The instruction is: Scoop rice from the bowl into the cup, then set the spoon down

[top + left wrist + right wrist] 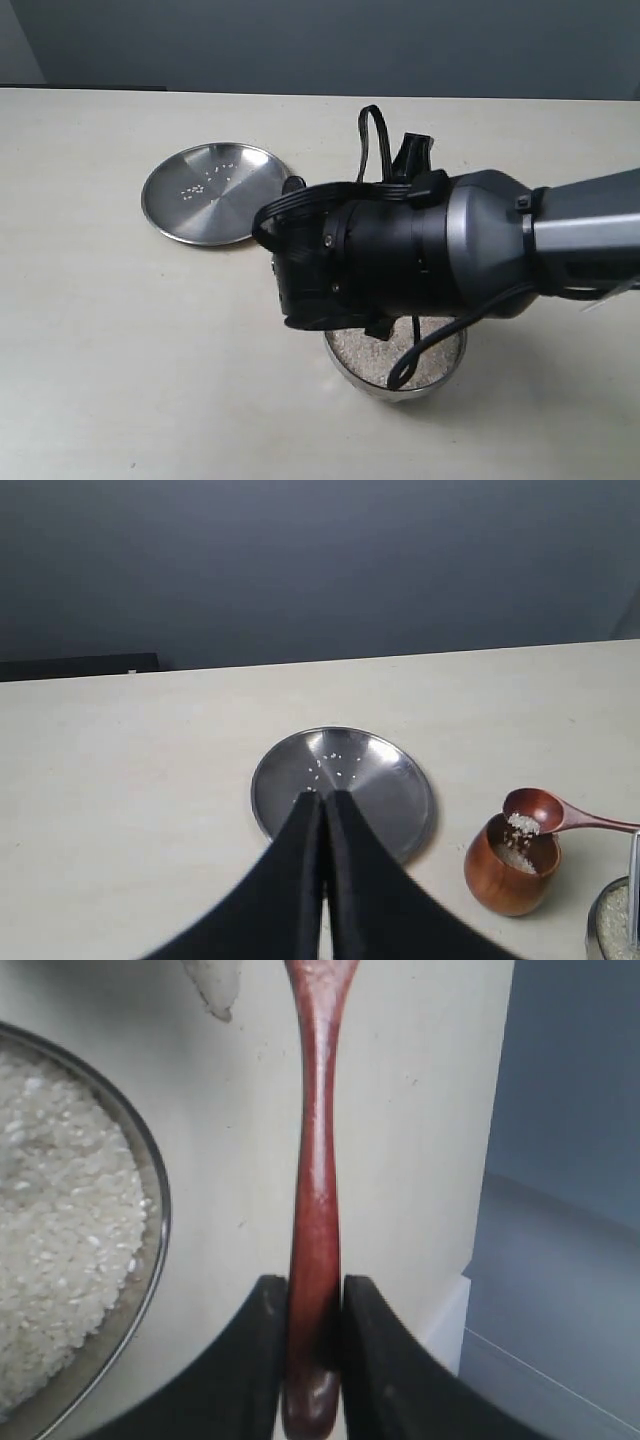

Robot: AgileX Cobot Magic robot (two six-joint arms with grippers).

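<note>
My right gripper (314,1285) is shut on the handle of the dark red wooden spoon (315,1190). In the left wrist view the spoon (565,816) is tipped over the wooden cup (505,880), and rice (521,825) spills from its scoop into the cup. The steel bowl (400,392) holds heaped rice (360,348) and sits just under my right arm; its rim (152,1185) lies beside the spoon handle. My left gripper (323,798) is shut and empty, hovering short of the plate. In the exterior view the arm hides the cup and the spoon.
A flat steel plate (215,192) with several stray grains lies at the back left of the table, also seen under the left fingertips (390,780). My bulky right arm (430,250) spans the middle of the exterior view. The table's far edge meets a grey wall.
</note>
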